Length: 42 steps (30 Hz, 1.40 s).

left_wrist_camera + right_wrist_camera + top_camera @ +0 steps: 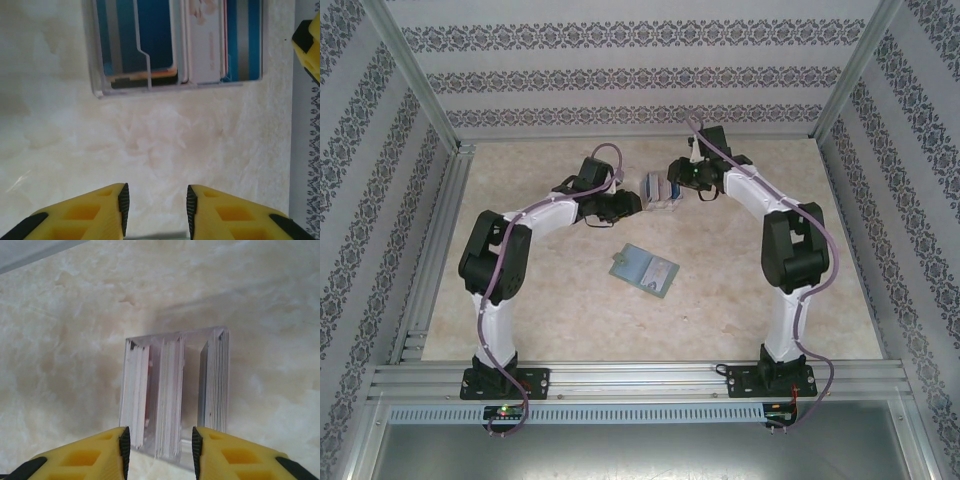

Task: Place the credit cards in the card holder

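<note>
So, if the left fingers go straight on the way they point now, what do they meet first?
Most likely the clear box holding the cards, across a bare stretch of table. The tilt is hard to judge, so the fingers could touch the table first.

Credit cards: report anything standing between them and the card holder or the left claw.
Only bare table lies between the credit cards and the card holder. The left claw also faces bare table, but the cards stand inside a clear plastic box whose wall faces that claw.
</note>
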Each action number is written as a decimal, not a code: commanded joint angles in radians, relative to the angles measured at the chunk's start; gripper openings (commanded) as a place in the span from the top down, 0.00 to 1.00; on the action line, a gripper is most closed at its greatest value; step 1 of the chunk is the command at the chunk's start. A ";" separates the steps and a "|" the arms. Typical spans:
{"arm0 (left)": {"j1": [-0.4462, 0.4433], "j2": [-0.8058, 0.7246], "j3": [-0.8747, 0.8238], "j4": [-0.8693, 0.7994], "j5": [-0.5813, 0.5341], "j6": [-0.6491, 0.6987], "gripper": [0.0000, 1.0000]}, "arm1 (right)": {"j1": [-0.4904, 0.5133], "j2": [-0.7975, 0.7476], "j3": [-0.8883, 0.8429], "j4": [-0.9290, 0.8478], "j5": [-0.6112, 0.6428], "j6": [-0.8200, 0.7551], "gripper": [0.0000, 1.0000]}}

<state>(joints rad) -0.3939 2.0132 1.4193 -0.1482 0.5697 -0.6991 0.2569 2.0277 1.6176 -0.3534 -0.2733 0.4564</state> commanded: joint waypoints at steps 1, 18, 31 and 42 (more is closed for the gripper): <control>0.008 0.033 0.081 0.033 0.051 0.000 0.62 | -0.017 0.026 0.054 -0.053 0.053 -0.007 0.60; 0.041 0.251 0.247 0.079 0.049 -0.012 0.62 | -0.018 0.142 0.169 -0.118 0.066 -0.016 0.60; 0.023 0.322 0.297 0.112 0.079 -0.045 0.63 | -0.002 0.152 0.197 -0.125 0.014 -0.019 0.60; 0.012 0.321 0.300 0.117 0.082 -0.054 0.63 | 0.001 0.197 0.243 -0.152 -0.017 -0.020 0.60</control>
<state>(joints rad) -0.3672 2.3135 1.6875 -0.0650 0.6365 -0.7418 0.2516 2.1876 1.8267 -0.4805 -0.2604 0.4446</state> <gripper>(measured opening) 0.376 0.396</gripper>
